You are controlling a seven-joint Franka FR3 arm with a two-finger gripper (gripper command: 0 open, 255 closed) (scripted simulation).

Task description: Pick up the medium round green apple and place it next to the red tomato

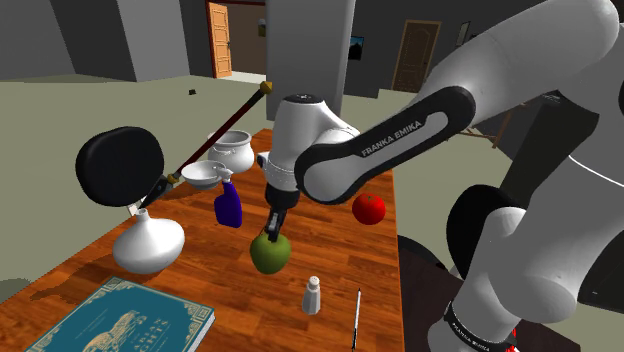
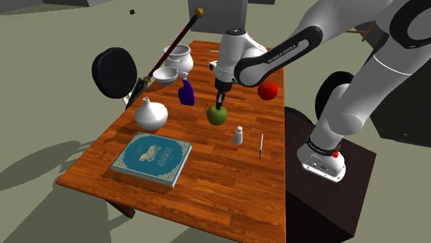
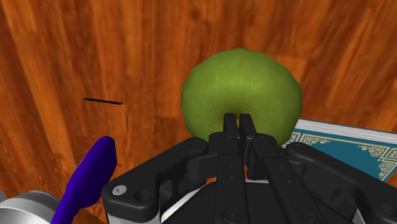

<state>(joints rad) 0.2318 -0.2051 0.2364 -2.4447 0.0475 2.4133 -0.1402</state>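
One grasp in hand: gripper (image 3: 238, 121) on top of the green apple (image 1: 270, 253).
The black fingers are pressed almost together at the apple's crown, seemingly pinching it there; whether the fruit is clear of the table (image 1: 225, 300) I cannot tell. The apple sits mid-table, beside the blue bottle (image 1: 229, 205). The forearm reaches in from the shoulder view's right, the hand pointing straight down. Next move, as I judge it: lift, then carry toward the red tomato (image 1: 369, 208), well apart near the table's edge.

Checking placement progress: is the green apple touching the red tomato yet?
Apart. The shoulder view shows bare table between green apple and red tomato.
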